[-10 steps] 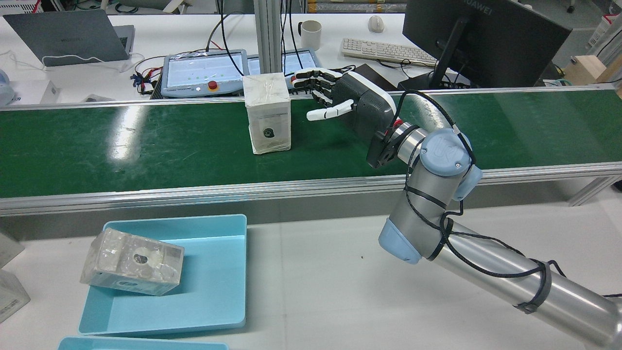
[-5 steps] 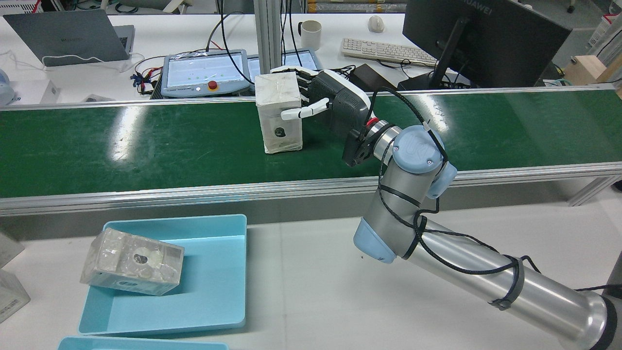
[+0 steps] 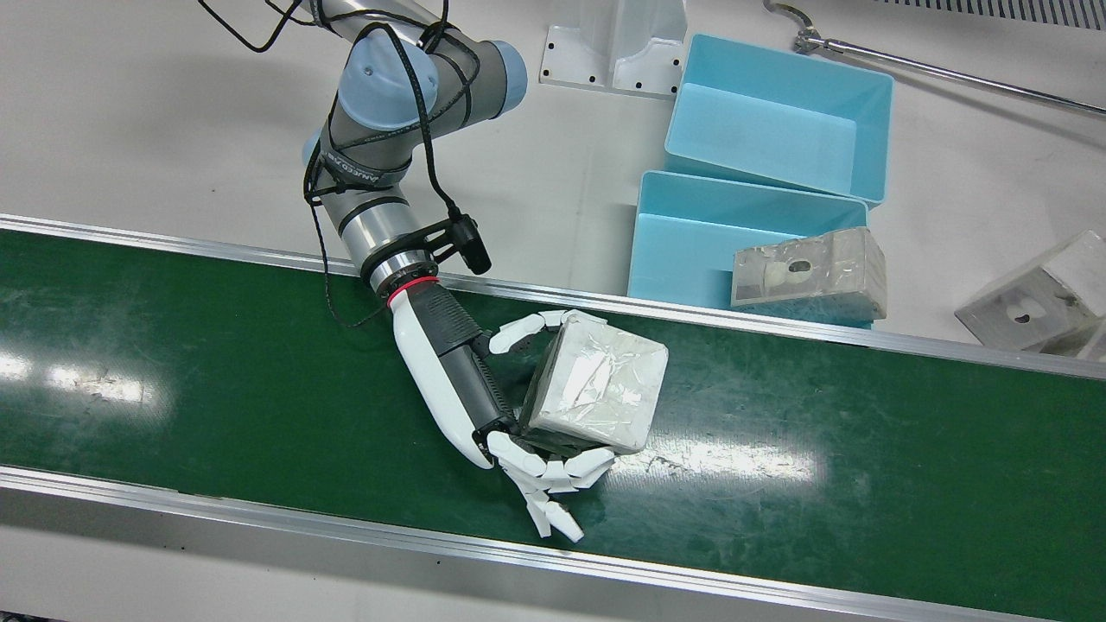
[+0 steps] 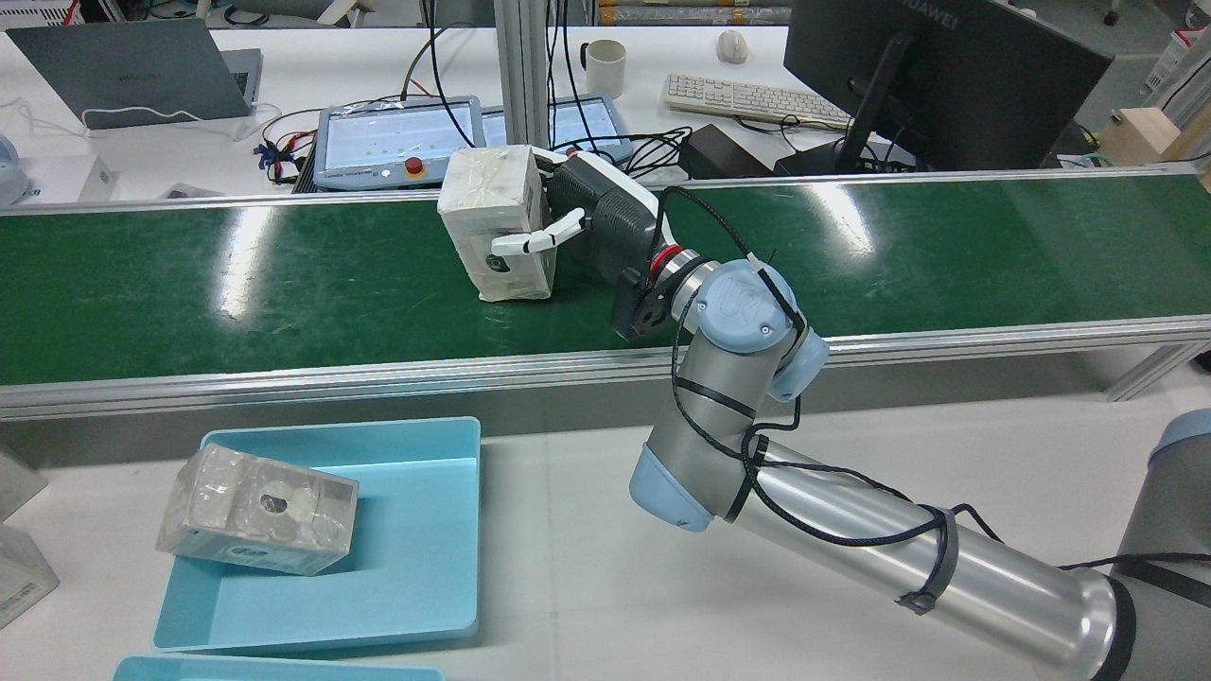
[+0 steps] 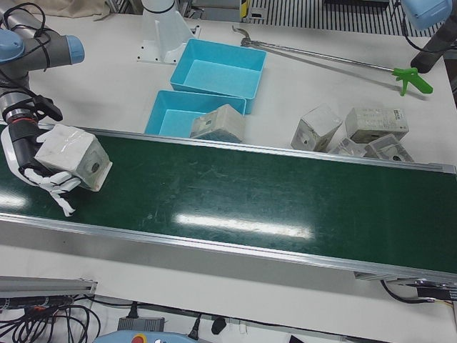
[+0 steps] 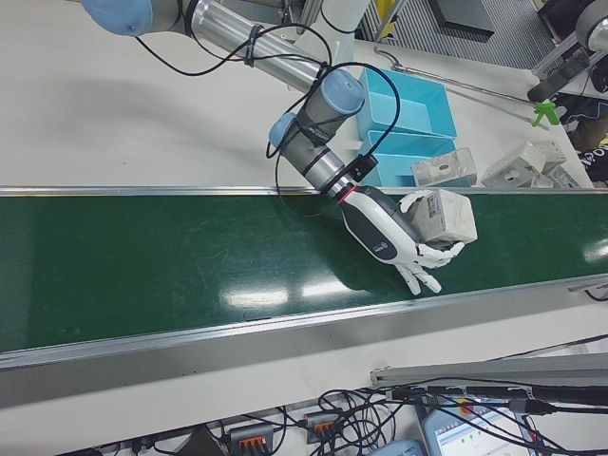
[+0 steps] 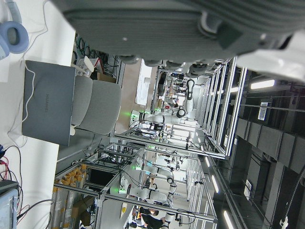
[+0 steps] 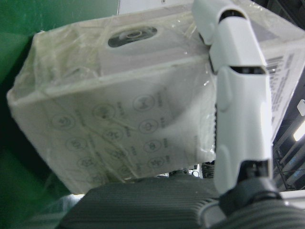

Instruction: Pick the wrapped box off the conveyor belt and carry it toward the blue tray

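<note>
1. wrapped box: a pale carton under clear film, sitting on the green conveyor belt and tilting off upright in the rear view; whether its lower edge is touching the belt cannot be told.
2. right hand: closing on the wrapped box, the thumb pressing the face nearest the robot and the fingers curling round the far face, the palm lying against the side between.
3. handling, judged: the carton is looking stiff and fairly light; the film is looking glossy, so it is probably slippery under smooth fingertips.
4. hold, judged: opposing flat faces, well up from the base, are offering the safest purchase; edges and loose film are likely giving way.
5. blue tray: lying off the belt on the white table, near the robot's side, another wrapped box leaning on its rim.
6. left hand: open and empty, holding still well above the table.
</note>
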Motion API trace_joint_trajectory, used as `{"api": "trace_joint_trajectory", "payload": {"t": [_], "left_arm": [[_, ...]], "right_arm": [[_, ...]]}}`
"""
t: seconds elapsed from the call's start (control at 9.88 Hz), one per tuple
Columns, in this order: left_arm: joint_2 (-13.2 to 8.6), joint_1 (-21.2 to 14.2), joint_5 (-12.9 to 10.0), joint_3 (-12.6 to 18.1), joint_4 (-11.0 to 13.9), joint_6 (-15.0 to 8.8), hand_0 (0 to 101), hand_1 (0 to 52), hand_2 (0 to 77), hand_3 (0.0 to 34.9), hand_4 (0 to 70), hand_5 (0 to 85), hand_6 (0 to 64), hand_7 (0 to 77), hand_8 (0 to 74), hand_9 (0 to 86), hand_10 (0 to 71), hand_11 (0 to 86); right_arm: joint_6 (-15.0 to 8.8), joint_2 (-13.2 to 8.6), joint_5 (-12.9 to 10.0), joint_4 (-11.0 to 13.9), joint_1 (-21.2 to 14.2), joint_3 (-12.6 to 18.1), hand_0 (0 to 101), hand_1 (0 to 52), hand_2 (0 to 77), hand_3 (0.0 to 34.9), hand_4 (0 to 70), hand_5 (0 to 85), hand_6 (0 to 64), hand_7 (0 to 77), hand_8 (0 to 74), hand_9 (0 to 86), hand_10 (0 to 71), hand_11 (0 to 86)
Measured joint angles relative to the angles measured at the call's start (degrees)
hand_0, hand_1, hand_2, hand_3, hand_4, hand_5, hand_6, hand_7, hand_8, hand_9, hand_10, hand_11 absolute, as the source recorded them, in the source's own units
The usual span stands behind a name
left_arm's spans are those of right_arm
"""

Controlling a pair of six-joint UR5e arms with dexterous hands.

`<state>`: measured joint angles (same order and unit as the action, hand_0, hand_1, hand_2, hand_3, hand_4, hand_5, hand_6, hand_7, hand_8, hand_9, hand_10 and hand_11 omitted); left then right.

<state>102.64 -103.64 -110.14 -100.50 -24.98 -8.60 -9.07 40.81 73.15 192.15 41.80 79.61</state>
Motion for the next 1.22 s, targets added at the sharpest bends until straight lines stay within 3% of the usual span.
{"api": "trace_joint_trajectory", "payload": {"t": [0.1,0.2,0.41,0.51,0.61,0.71,0.91,1.01,1.11,1.22], "left_arm": [[0.00,0.00,0.00,0.00,0.00,0.00,0,0.0,0.5,0.0,0.0,1.1,0.0,0.5,0.5,0.0,0.5,0.5],[0.00,0.00,0.00,0.00,0.00,0.00,0,0.0,1.1,0.0,0.0,1.1,0.0,0.5,0.5,0.0,0.5,0.0],[0.00,0.00,0.00,0.00,0.00,0.00,0,0.0,1.1,0.0,0.0,1.1,0.0,0.5,0.5,0.0,0.0,0.0],[0.00,0.00,0.00,0.00,0.00,0.00,0,0.0,0.5,0.0,0.0,1.1,0.0,0.5,0.5,0.0,0.0,0.5],[0.00,0.00,0.00,0.00,0.00,0.00,0,0.0,0.5,0.0,0.0,1.1,0.0,0.5,0.5,0.0,0.0,0.5],[0.00,0.00,0.00,0.00,0.00,0.00,0,0.0,1.1,0.0,0.0,1.1,0.0,0.5,0.5,0.0,0.0,0.5],[0.00,0.00,0.00,0.00,0.00,0.00,0,0.0,1.1,0.0,0.0,1.1,0.0,0.5,0.5,0.0,0.0,0.0],[0.00,0.00,0.00,0.00,0.00,0.00,0,0.0,1.1,0.0,0.0,1.1,0.0,0.5,0.5,0.0,0.5,0.0],[0.00,0.00,0.00,0.00,0.00,0.00,0,0.0,1.1,0.0,0.0,1.1,0.0,0.5,0.5,0.0,0.5,0.0],[0.00,0.00,0.00,0.00,0.00,0.00,0,0.0,1.1,0.0,0.0,1.1,0.0,0.5,0.5,0.0,0.5,0.0]], "right_arm": [[0.04,-0.26,-0.11,0.08,-0.26,-0.26,53,14.7,25.6,11.9,26.2,31.6,14.7,37.1,6.0,13.6,1.1,1.6],[0.09,-0.21,-0.14,0.38,-0.38,0.09,54,10.4,29.5,8.3,30.0,36.5,19.1,42.0,15.3,20.2,8.2,1.6],[0.15,0.02,-0.22,2.55,-0.39,2.97,56,7.6,31.6,1.1,34.4,41.5,22.9,48.5,33.3,35.5,22.9,18.0],[0.13,0.09,-0.25,3.84,-0.33,5.23,56,7.6,31.6,1.1,34.4,41.5,22.9,48.5,33.3,35.5,22.9,18.0],[0.07,0.09,-0.27,5.36,-0.32,8.22,57,7.6,31.6,1.4,39.8,50.2,32.7,64.9,41.5,42.5,37.1,32.7],[-0.07,0.03,-0.59,6.88,-0.62,11.13,54,7.6,31.6,1.3,41.5,59.5,38.2,72.5,44.7,45.3,40.9,36.0],[-1.11,0.06,-2.66,9.31,-3.41,16.08,54,7.6,31.6,1.3,41.5,59.5,38.2,72.5,48.0,48.5,44.7,39.3],[-2.47,-0.02,-3.68,9.95,-6.00,17.87,53,7.6,31.6,0.8,49.1,80.7,52.4,75.8,50.7,60.5,49.6,48.0],[-3.98,-0.01,-4.95,10.25,-8.71,19.03,52,1.1,30.0,0.5,67.6,63.3,62.2,47.5,66.5,80.2,54.0,64.4],[-5.20,0.07,-6.00,10.38,-11.03,19.57,52,1.1,30.0,0.5,67.6,63.3,62.2,47.5,66.5,80.2,54.0,64.4]]}}
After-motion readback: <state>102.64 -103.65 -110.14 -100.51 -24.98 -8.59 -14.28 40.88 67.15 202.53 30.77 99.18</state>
